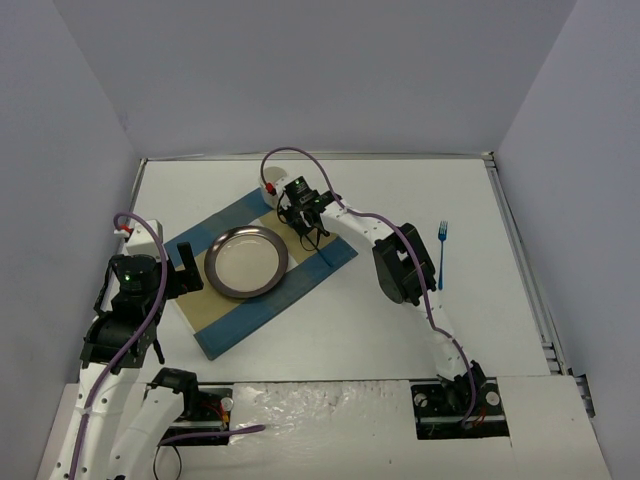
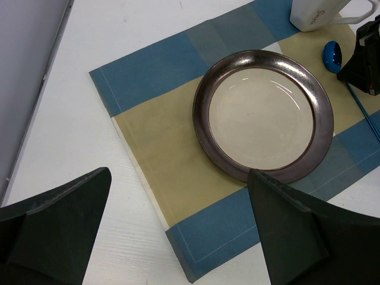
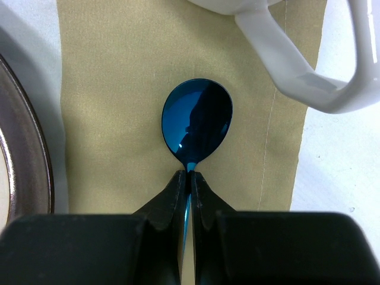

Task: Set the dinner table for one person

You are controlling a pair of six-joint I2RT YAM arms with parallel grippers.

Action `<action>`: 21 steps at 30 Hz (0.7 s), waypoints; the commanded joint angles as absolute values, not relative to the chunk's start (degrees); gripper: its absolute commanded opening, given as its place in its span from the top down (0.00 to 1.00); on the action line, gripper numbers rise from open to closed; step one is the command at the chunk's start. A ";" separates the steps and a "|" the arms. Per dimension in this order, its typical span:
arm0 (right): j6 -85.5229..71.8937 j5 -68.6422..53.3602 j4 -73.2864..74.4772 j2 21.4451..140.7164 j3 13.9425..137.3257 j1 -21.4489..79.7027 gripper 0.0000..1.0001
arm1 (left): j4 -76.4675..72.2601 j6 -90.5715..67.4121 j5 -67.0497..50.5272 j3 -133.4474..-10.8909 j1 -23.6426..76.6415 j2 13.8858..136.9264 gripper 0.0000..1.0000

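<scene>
The white dinner table (image 1: pixel 400 330) carries a blue-and-tan striped placemat (image 1: pixel 230 315) with a dark-rimmed plate (image 1: pixel 247 262) on it. My right gripper (image 1: pixel 303 216) is shut on the neck of a blue spoon (image 3: pixel 197 122), low over the tan stripe to the right of the plate. In the right wrist view its fingers (image 3: pixel 176 196) pinch the handle just behind the bowl. A white mug (image 1: pixel 270 184) stands just beyond it. A blue fork (image 1: pixel 441 255) lies on the table at the right. My left gripper (image 1: pixel 185 262) is open and empty at the placemat's left edge.
In the left wrist view the plate (image 2: pixel 262 116), placemat (image 2: pixel 160 148), mug (image 2: pixel 317 13) and spoon bowl (image 2: pixel 332 53) all show. The mug's handle (image 3: pixel 309 80) sits close to the spoon. The table's metal rim (image 1: pixel 515 250) and grey walls enclose the area.
</scene>
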State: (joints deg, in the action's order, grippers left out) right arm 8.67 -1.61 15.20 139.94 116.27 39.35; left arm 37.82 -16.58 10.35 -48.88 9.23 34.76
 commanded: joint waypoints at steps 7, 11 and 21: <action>10.39 -2.37 14.38 137.30 115.66 39.76 0.94 | 34.63 -15.73 10.02 -49.39 8.88 35.33 0.03; 9.28 -2.29 14.33 136.37 115.91 39.73 0.79 | 34.64 -15.74 10.10 -49.39 8.88 35.33 0.03; 5.67 1.84 14.22 125.79 112.53 38.46 0.56 | 34.72 -15.96 9.98 -49.39 8.88 35.44 0.03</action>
